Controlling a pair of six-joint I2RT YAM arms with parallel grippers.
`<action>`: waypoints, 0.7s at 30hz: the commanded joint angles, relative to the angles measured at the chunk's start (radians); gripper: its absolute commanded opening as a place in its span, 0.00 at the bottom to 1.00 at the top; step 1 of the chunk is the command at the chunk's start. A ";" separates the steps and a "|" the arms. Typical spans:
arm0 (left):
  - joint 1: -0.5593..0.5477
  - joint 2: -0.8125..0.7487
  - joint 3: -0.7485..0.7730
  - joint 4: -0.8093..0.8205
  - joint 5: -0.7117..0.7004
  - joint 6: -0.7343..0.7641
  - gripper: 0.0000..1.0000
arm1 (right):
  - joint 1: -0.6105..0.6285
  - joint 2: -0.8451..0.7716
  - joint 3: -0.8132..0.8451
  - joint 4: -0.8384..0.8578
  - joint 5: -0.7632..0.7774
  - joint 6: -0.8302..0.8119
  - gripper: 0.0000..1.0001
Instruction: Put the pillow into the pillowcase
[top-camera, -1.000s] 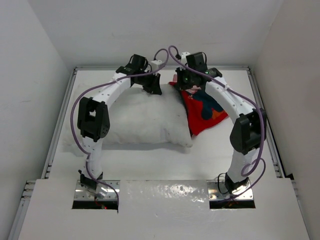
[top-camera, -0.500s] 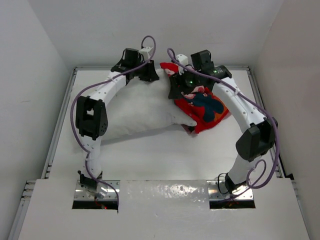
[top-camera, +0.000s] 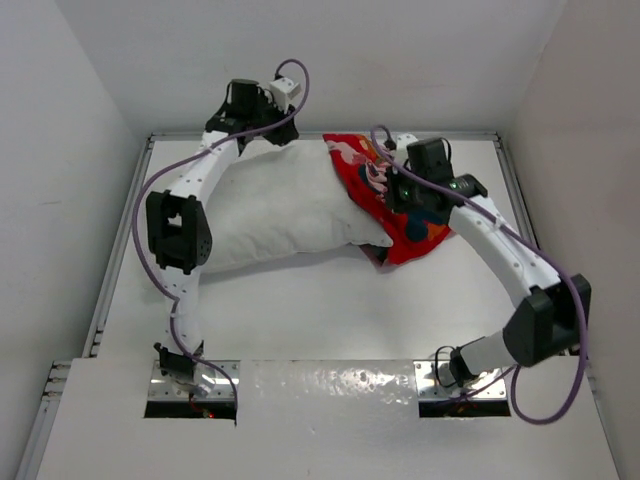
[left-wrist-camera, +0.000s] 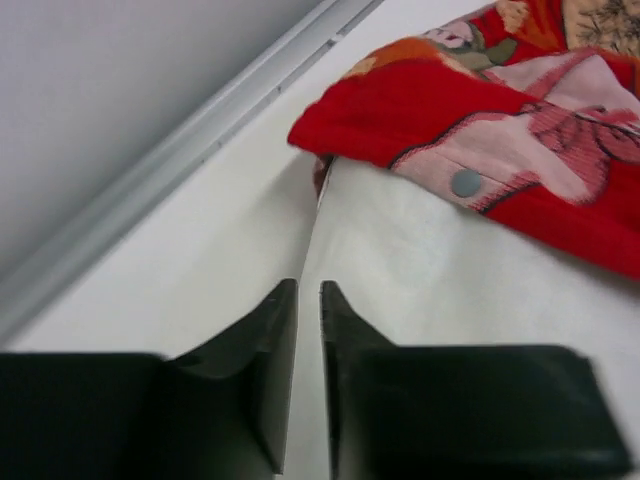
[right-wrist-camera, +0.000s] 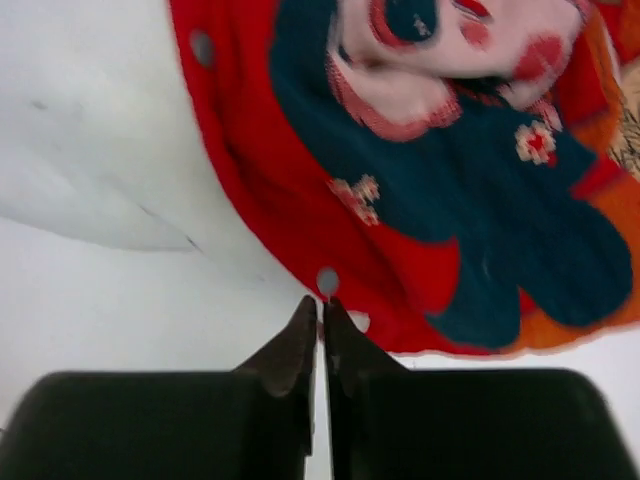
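The white pillow (top-camera: 280, 205) lies slantwise on the table. Its right end is inside the red printed pillowcase (top-camera: 352, 165). My left gripper (top-camera: 262, 118) hovers by the pillow's far edge. In the left wrist view its jaws (left-wrist-camera: 309, 292) stand a narrow gap apart with nothing between them, aimed along the pillow (left-wrist-camera: 430, 250) toward the pillowcase (left-wrist-camera: 450, 110). My right gripper (top-camera: 397, 190) is over the pillowcase. In the right wrist view its tips (right-wrist-camera: 320, 305) are pressed together in the air over the red hem of the pillowcase (right-wrist-camera: 400, 200), just below a grey snap button (right-wrist-camera: 327, 280). The pillow (right-wrist-camera: 90, 130) shows at the left.
A metal rail (left-wrist-camera: 200, 140) runs along the table's far edge, under the white back wall. White side walls close in the table (top-camera: 300, 300) left and right. Purple cables loop over both arms.
The left gripper let go and pulled back toward the far left. The right gripper stayed shut and moved to the right. The pillowcase now covers more of the pillow's right end.
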 joint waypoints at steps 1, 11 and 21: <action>-0.007 -0.141 0.128 -0.167 0.139 0.314 0.10 | 0.007 -0.139 -0.148 0.175 0.119 0.083 0.00; -0.231 -0.301 -0.248 -0.547 -0.124 0.847 0.99 | 0.008 -0.190 -0.502 0.340 0.136 0.171 0.76; -0.237 -0.250 -0.482 -0.280 -0.138 0.675 0.97 | 0.008 0.075 -0.585 0.659 0.193 0.229 0.55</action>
